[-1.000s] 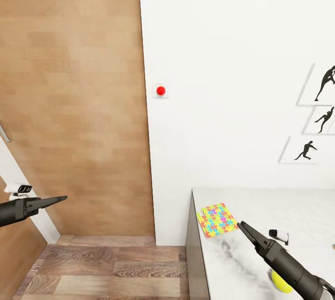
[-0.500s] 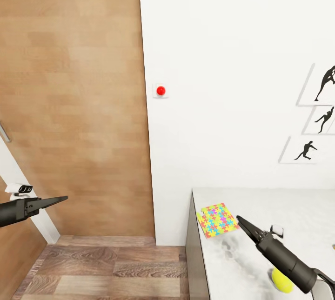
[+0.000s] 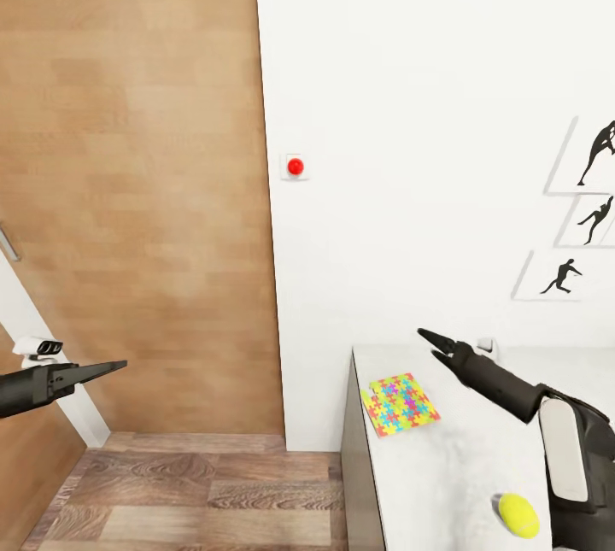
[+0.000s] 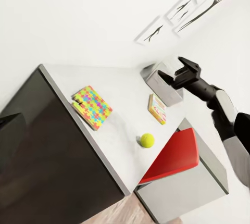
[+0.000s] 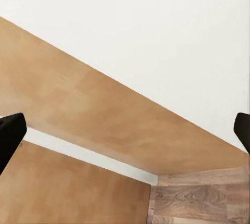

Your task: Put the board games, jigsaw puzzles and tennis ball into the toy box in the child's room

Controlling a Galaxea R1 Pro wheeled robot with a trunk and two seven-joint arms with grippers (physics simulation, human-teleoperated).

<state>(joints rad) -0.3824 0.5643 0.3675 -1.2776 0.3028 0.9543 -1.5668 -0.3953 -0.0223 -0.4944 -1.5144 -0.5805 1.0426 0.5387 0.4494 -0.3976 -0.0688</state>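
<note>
The multicoloured jigsaw puzzle (image 3: pixel 399 404) (image 4: pixel 92 107) lies flat near the left end of the pale table (image 3: pixel 444 483). Closer to me on the same top sits the tennis ball (image 3: pixel 518 515) (image 4: pixel 147 140). In the left wrist view a second thin yellowish jigsaw puzzle (image 4: pixel 157 108) lies beside the grey toy box (image 4: pixel 162 82) at the table's far end. My right gripper (image 3: pixel 427 343) hangs open and empty in the air beyond the colourful puzzle, near the wall. My left gripper (image 3: pixel 120 365) is open and empty, out over the floor left of the table.
A wooden door (image 3: pixel 128 192) fills the left side, with a red button (image 3: pixel 295 166) on the white wall beside it. Black silhouette pictures (image 3: pixel 589 192) hang at the right. A red chair (image 4: pixel 172 156) and a lower grey desk (image 4: pixel 200 182) stand beside the table.
My right arm has lifted from low over the table's front and swung up toward the wall, uncovering the tennis ball. The left arm and the toys have not moved.
</note>
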